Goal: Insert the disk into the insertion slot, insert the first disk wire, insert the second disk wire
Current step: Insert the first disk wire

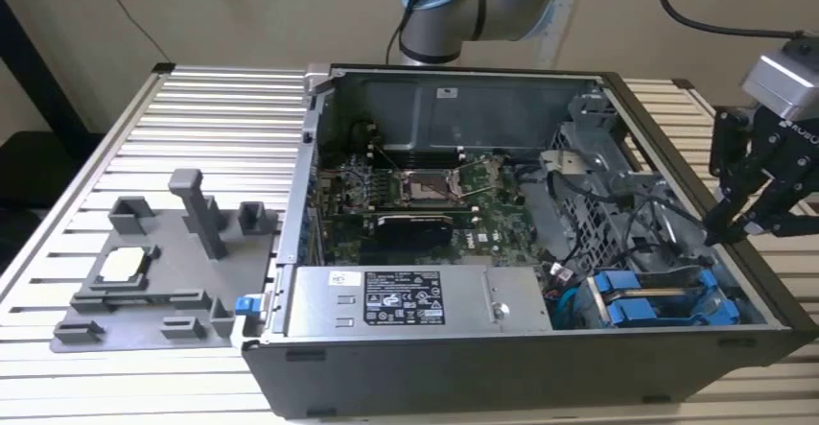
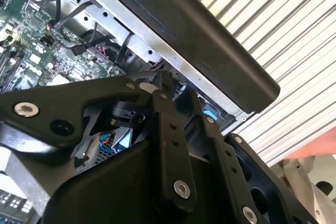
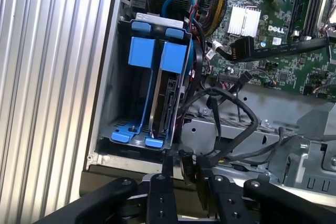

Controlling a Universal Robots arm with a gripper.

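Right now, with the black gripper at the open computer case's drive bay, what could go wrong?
1. Loose black cables loop beside the black gripper; it may snag or drag them.
2. The silver-grey disk in its bright blue carrier sits close by; a misaligned push could knock it or bend a connector.
3. The dark case wall is near; a sideways move may strike it.

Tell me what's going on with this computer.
A robot arm's gripper reaches into the open computer case, beside the drive cage. The disk already sits in its slot there, on its blue carrier. The gripper appears part open around a black wire connector just short of the disk's end.
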